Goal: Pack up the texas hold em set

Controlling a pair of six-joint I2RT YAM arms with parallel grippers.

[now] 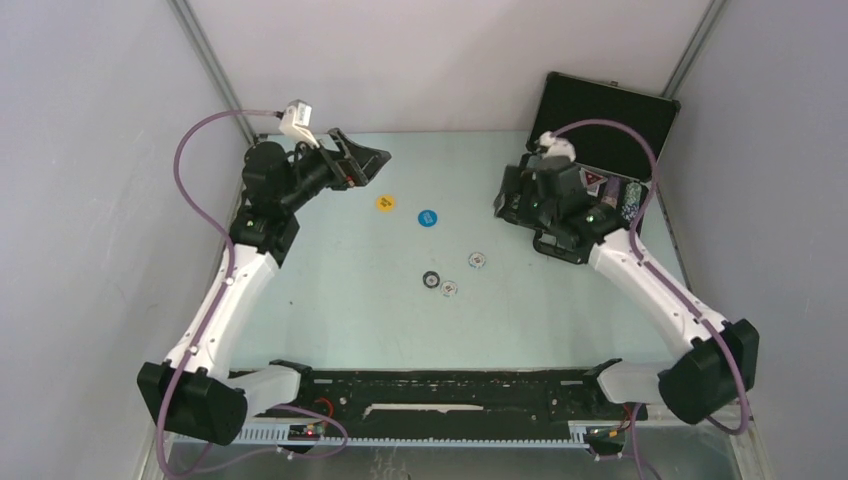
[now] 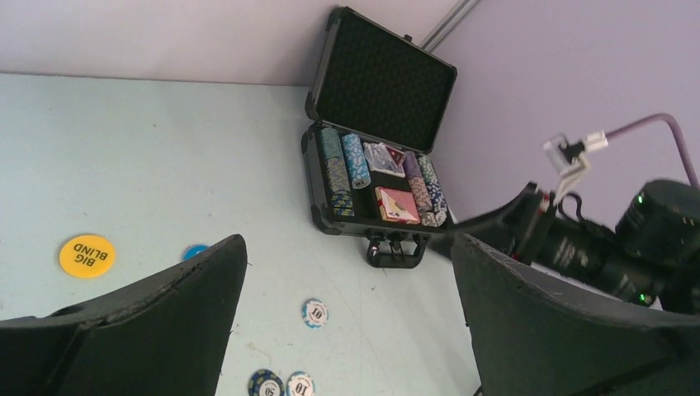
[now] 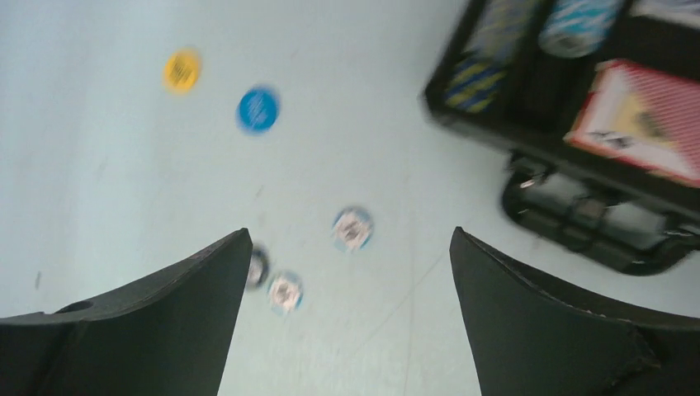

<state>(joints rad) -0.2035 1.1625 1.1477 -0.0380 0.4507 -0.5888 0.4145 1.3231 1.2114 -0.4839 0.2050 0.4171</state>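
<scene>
- My right gripper [image 1: 508,202] hangs spread wide with nothing between its fingers, just off the handle side of the open briefcase [image 1: 604,118], which sits in the far right corner of the worktop [image 1: 330,320].
- My left gripper [image 1: 364,166] is also spread and empty, up near the far edge on the left side.
- Inside the briefcase I see chip rows [image 2: 343,169] and a card deck [image 2: 397,205] already seated, with the lid standing up.
- Still out on the worktop are a yellow disc [image 1: 386,203], a blue disc [image 1: 427,218] and three loose chips [image 1: 450,288] around the middle.
- The chips lie toward the near edge from my right gripper, and that arm is the closer one; it is also nearer the briefcase.
- The yellow disc lies just nearward of my left gripper, so I'd judge that one the left arm's pick.
- All are flat and round, so I see no long axis to line up on.
</scene>
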